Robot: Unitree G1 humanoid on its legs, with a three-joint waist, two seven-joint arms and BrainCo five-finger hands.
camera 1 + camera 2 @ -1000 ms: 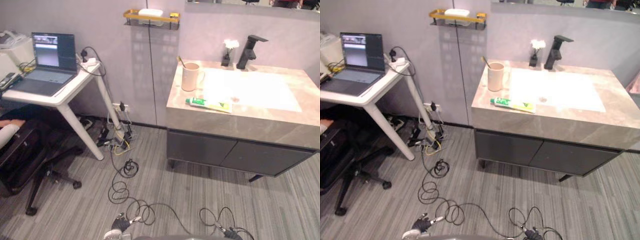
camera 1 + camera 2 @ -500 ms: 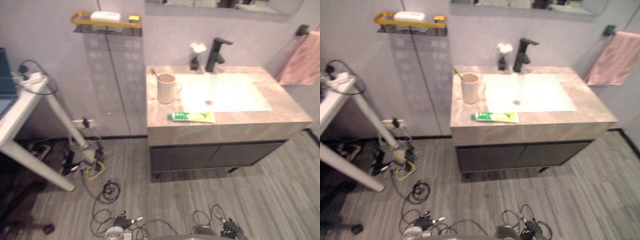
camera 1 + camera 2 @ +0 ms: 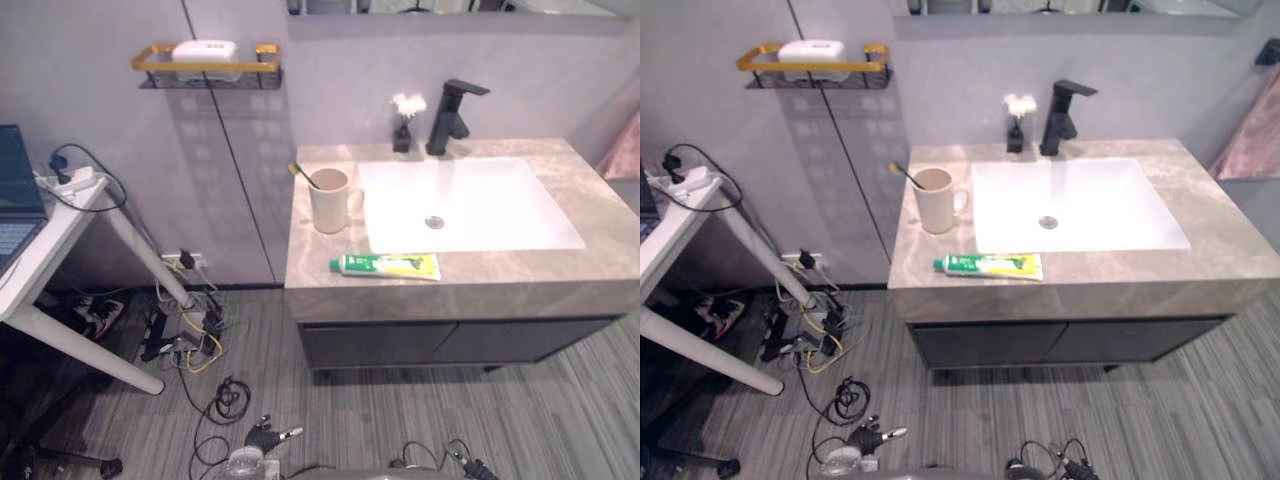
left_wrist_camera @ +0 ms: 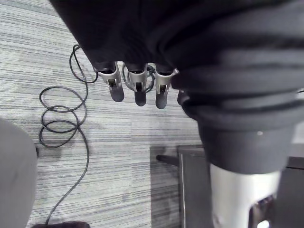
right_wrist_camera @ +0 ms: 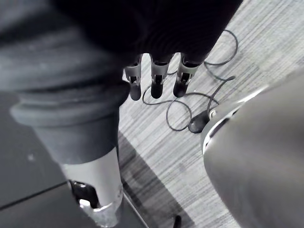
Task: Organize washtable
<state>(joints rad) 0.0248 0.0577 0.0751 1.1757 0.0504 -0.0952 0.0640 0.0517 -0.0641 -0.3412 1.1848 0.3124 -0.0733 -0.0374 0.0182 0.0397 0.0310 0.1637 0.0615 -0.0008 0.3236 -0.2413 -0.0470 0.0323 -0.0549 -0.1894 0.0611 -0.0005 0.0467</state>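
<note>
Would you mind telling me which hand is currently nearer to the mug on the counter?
Left, probably. The left hand hangs low by the floor, below the mug and slightly left of it; the right hand hangs equally low, well to the mug's right, below the basin.

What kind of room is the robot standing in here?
Probably a bathroom mock-up inside an office or lab: a grey marble-look vanity counter with a white rectangular basin and black faucet, a green-and-white toothpaste tube near a beige mug, and a white office desk alongside.
</note>
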